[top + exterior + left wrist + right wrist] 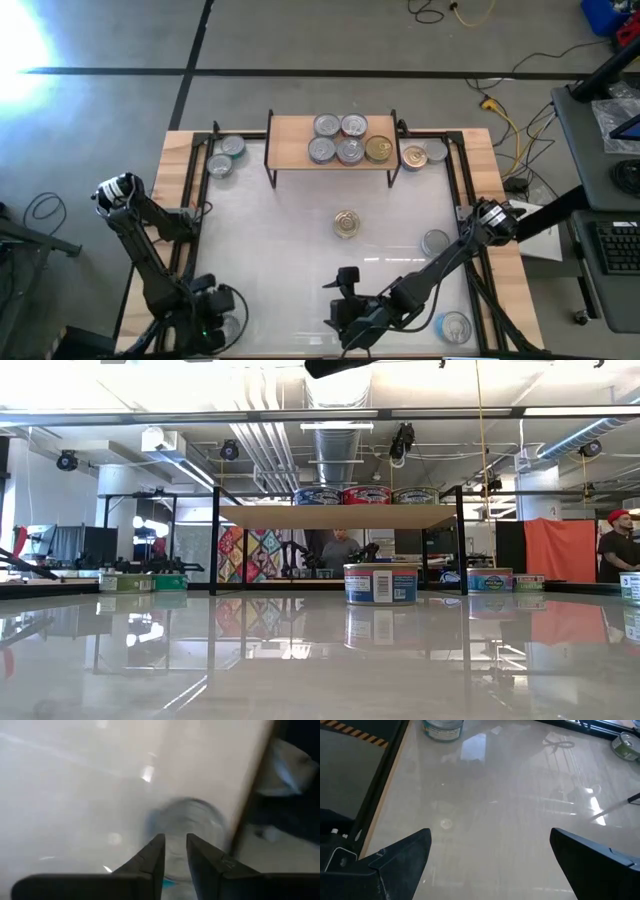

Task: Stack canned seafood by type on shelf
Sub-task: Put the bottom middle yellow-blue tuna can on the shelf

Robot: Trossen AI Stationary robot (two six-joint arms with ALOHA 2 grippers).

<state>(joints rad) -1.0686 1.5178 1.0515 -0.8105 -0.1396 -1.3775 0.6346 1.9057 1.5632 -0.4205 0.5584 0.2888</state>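
The shelf (290, 135) (340, 517) stands at the table's far middle with several tins (340, 140) (355, 495) of canned seafood on top. One gold-topped tin (346, 223) (380, 583) stands alone mid-table. My left gripper (222, 325) (175, 837) is at the near left corner, pointing steeply down, its fingers almost together over a blurred silver-topped tin (185, 815) beside the dark table rail. My right gripper (338, 300) (490, 835) hangs open above bare tabletop near the front middle, with nothing between its fingers. My left gripper comes at the silver-topped tin from above, its fingertips (156, 845) over the near part of the tin's top. The fingers do not touch the tin.
Two tins (225, 155) sit in the far left corner and two (424, 155) right of the shelf. Single tins stand at the right (435, 241) and near right (455, 326). Black rails (465, 180) line the table's sides. People (620, 545) show in the room behind.
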